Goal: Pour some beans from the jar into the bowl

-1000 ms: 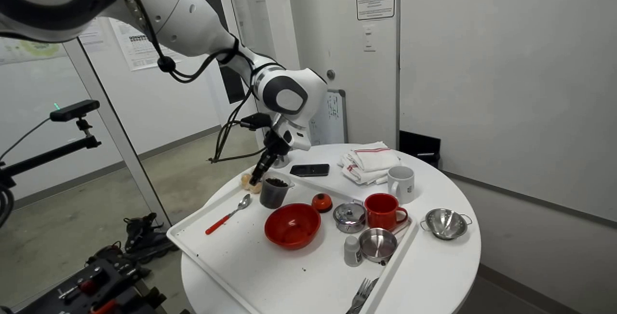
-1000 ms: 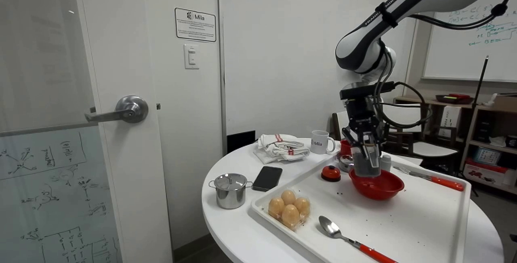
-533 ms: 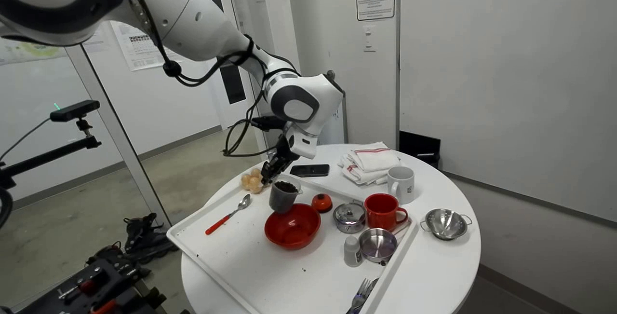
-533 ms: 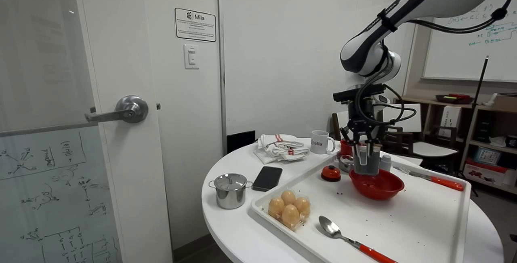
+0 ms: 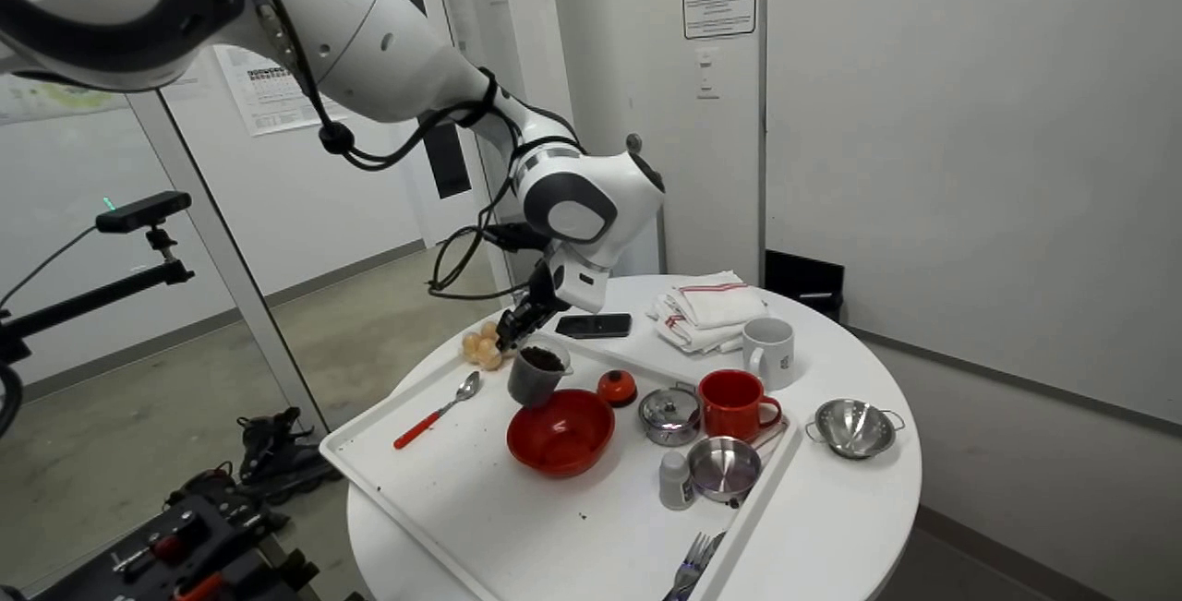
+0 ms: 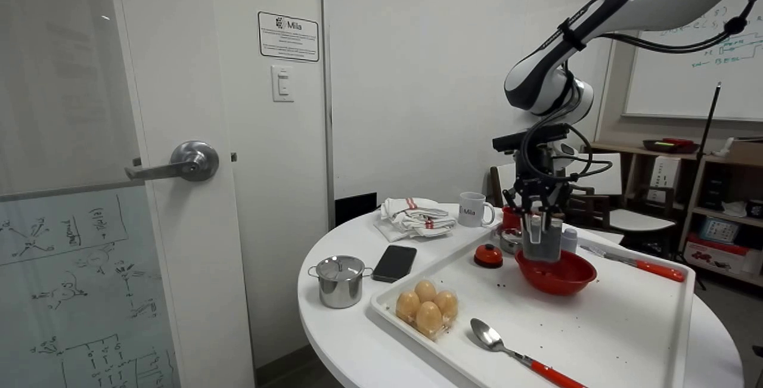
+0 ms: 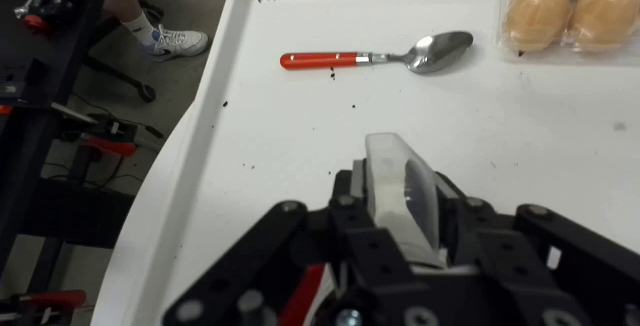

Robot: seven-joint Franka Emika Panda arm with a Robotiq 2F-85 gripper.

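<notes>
1. Nearest in the wrist view is the hand (image 7: pixel 402 186), its jaws drawn in narrow and clamped on a pale, translucent part of the jar (image 5: pixel 532 385).
2. The jar, grey and see-through, leans slightly in an exterior view, its mouth upward, with dark beans (image 5: pixel 541 359) showing inside.
3. Its lower end is at the edge of the red bowl (image 6: pixel 557 285), which sits on the white tray (image 6: pixel 632 316); whether jar and bowl touch, I cannot tell.
4. Past the hand in the wrist view lies a spoon (image 7: pixel 375 57) with a red handle, its metal end toward a clear pack of eggs (image 6: pixel 429 316). Loose dark specks (image 7: pixel 225 104) dot the tray around it.
5. Also on the tray, an exterior view shows a round orange-red object (image 5: pixel 617 388) just beside the bowl, then a round metal vessel (image 5: pixel 669 416), a red mug (image 5: pixel 732 407), a metal pan (image 5: pixel 725 469) and a grey shaker (image 5: pixel 676 483) grouped toward a corner. A fork (image 5: pixel 687 573) lies near the tray's edge.
6. The tray rests on a round white counter (image 5: pixel 831 527). Beyond the tray's rim, on that counter, are a dark phone (image 6: pixel 394 263), a lidded metal pot (image 6: pixel 341 288), folded towels (image 6: pixel 414 218) with red stripes, a white mug (image 5: pixel 771 356) near the towels, and a metal colander (image 5: pixel 854 428).
7. Farther off, an exterior view takes in a chair (image 6: pixel 641 220), shelves (image 6: pixel 724 214) and a whiteboard (image 6: pixel 685 99); past the counter in the wrist view, a white shoe (image 7: pixel 177 41) shows.
</notes>
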